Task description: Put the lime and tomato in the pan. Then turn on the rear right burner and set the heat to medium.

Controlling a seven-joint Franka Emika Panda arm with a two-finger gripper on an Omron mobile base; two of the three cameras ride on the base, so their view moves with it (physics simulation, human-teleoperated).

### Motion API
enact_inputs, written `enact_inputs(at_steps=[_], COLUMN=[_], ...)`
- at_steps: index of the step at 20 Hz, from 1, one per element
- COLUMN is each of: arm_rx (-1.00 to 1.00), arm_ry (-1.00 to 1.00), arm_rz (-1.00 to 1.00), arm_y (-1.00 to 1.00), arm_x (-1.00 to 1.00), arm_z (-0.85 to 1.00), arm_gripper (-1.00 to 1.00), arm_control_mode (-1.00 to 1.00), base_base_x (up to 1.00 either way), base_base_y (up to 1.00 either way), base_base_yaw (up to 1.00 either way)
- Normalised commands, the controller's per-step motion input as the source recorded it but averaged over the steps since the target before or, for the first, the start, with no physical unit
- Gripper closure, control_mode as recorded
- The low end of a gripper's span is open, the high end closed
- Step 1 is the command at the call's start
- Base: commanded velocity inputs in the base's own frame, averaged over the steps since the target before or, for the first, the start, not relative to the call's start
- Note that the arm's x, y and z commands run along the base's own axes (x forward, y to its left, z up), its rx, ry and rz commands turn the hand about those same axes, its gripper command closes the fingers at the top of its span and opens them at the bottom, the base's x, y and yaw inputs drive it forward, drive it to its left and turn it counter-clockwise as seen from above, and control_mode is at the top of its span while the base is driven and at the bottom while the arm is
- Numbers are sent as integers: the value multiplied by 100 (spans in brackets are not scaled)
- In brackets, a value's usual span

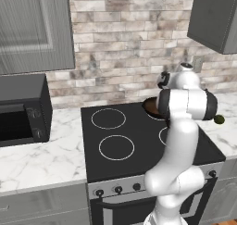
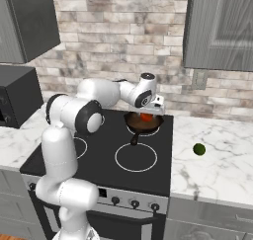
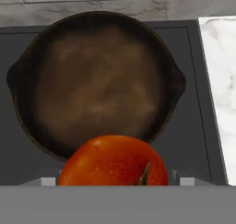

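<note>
Hand (image 2: 147, 114): above the pan (image 2: 143, 123), apparently closed around the tomato (image 2: 146, 117), though its fingertips are hidden.
Tomato: over the pan's near rim in the hand view.
Pan: on the cooktop's (image 2: 59, 155) rear right.
Lime (image 2: 199, 149): on the counter (image 2: 217, 165), right of the cooktop.

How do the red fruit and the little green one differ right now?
The tomato is red-orange; the lime is green. The tomato is up in the robot's hand above the pan, while the lime lies loose on the marble counter right of the stove. So the tomato is near the pan and the lime well away from it. Both are small, round and similar in size.
</note>
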Motion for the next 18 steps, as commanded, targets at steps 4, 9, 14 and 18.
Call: enact_inputs(at_steps=[4, 9, 14, 18], arm_rx=[0, 0, 0, 0], arm_ry=[0, 0, 0, 0], arm_rz=[-5, -3, 0, 0], arm_y=[0, 3, 12, 3], arm_x=[43, 10, 0, 1], arm_z=[-24, -14, -21, -35], arm_gripper=[100, 100, 100, 100], arm_control_mode=[-100, -100, -100, -100], base_base_x=[0, 0, 0, 0], base_base_y=[0, 0, 0, 0], base_base_yaw=[0, 0, 0, 0])
